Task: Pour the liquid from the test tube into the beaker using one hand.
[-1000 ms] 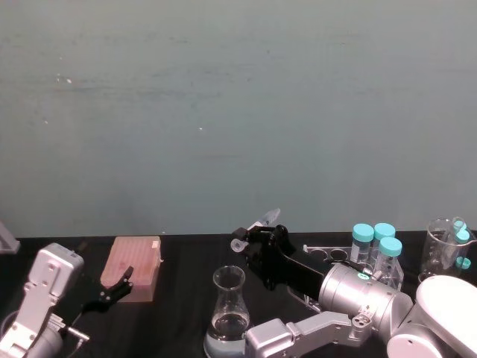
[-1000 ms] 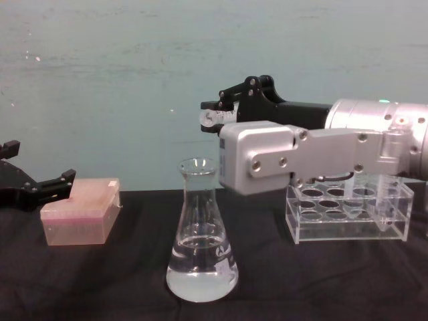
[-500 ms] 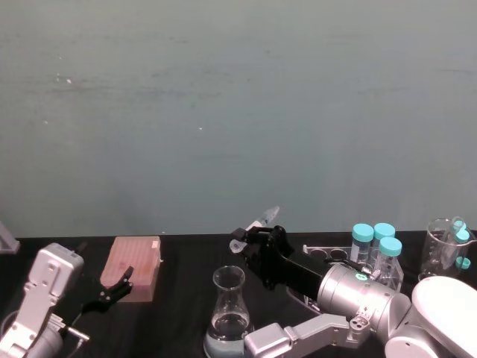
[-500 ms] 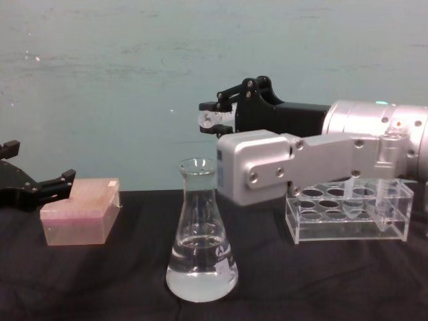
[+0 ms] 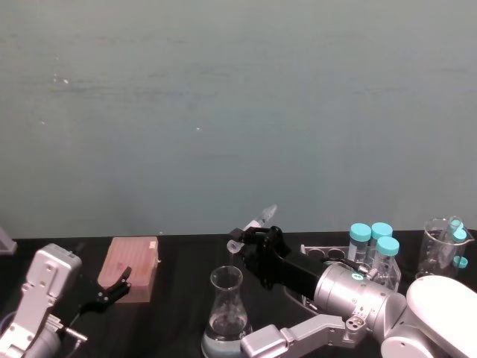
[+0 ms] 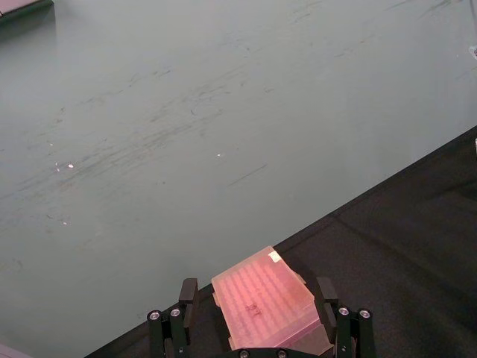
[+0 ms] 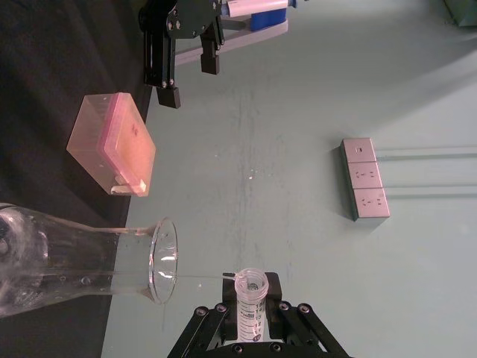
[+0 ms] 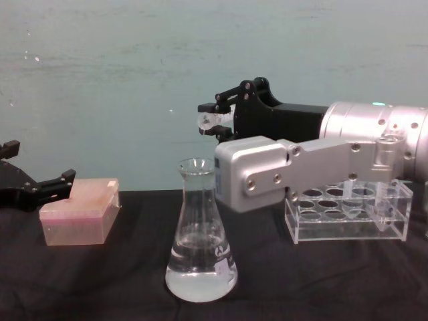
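Glass beaker (image 8: 200, 224), one; test tube (image 7: 252, 293), one, gripped by right claw (image 8: 208, 119).

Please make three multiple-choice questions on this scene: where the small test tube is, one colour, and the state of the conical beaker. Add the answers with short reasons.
1. Where is the test tube? A. on the table B. in the rack C. in the right gripper, in the air
2. The box near the left gripper is: A. pink B. yellow C. black
3. The conical beaker is: A. empty B. holding clear liquid in its base C. full to the rim
Answers: 1 C, the gripper clamps it higher than the beaker's rim; 2 A, the chest view shows it pink; 3 B, liquid fills the wide base alone.
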{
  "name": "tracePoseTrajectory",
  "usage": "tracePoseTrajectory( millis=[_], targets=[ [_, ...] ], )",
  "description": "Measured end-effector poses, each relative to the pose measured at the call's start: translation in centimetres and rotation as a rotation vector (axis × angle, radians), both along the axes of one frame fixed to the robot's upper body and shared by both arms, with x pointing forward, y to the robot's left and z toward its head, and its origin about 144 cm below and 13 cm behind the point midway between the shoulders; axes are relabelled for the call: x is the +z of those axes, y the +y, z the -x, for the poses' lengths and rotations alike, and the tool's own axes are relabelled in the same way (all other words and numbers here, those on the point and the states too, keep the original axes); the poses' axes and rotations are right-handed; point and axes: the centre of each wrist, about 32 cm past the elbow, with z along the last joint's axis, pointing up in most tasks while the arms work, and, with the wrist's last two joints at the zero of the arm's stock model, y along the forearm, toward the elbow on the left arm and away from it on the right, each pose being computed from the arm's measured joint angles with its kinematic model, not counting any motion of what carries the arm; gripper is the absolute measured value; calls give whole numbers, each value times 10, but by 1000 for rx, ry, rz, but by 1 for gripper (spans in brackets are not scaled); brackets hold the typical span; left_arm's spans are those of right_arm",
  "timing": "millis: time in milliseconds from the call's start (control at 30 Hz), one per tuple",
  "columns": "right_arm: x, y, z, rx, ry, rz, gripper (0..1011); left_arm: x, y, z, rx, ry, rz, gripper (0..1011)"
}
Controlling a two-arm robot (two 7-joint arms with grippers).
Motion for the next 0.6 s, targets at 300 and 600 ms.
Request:
tracePoseTrajectory(
  millis=[300, 600],
  targets=[
    [0, 0, -1, 0, -13, 10, 217, 0, 0, 0, 0, 0, 0, 1000],
    [0, 1, -1, 3, -30, 26, 217, 0, 0, 0, 0, 0, 0, 1000]
  ],
)
